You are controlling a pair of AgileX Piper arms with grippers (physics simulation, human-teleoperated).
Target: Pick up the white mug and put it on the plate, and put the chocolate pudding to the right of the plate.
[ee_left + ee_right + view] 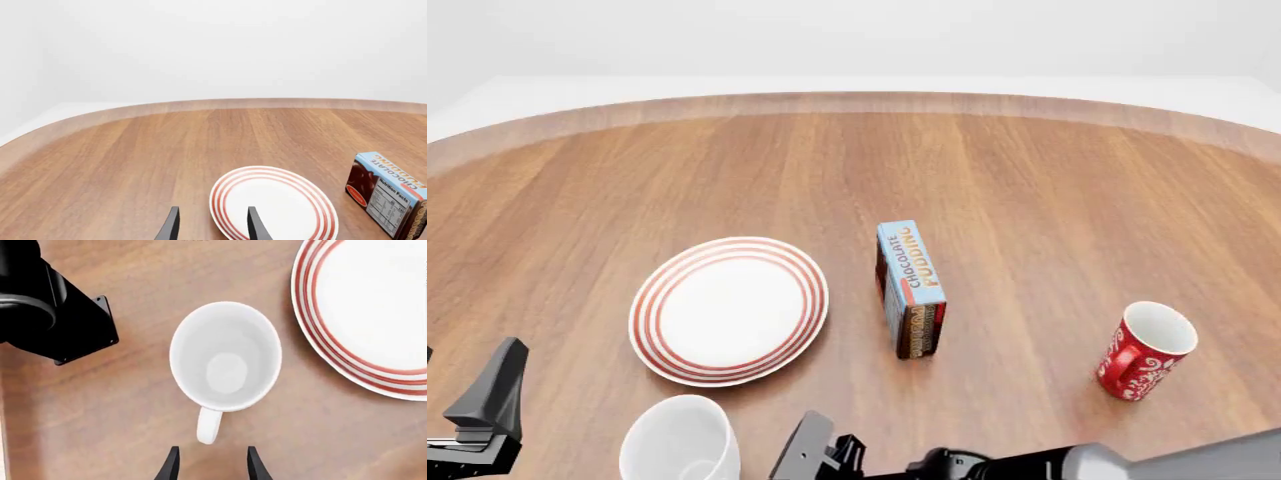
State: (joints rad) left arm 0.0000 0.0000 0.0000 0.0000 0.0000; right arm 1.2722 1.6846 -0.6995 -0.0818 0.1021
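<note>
Wooden table [1028, 180], plate [729, 309], white mug [681, 440], chocolate pudding [910, 288], red mug [1144, 350]

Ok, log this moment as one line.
right gripper: open, above white mug | mug: upright on table, beside plate | left gripper: open, empty

The chocolate pudding [910, 288] carton reads "CHOCOLATE PUDDING" on its blue face and "Nutrition Facts" on its side panel.

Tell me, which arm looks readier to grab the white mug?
The right, I'd judge. Its open tool hangs directly above the white mug, fingers lined up near the handle. The left tool points at the plate instead.
</note>
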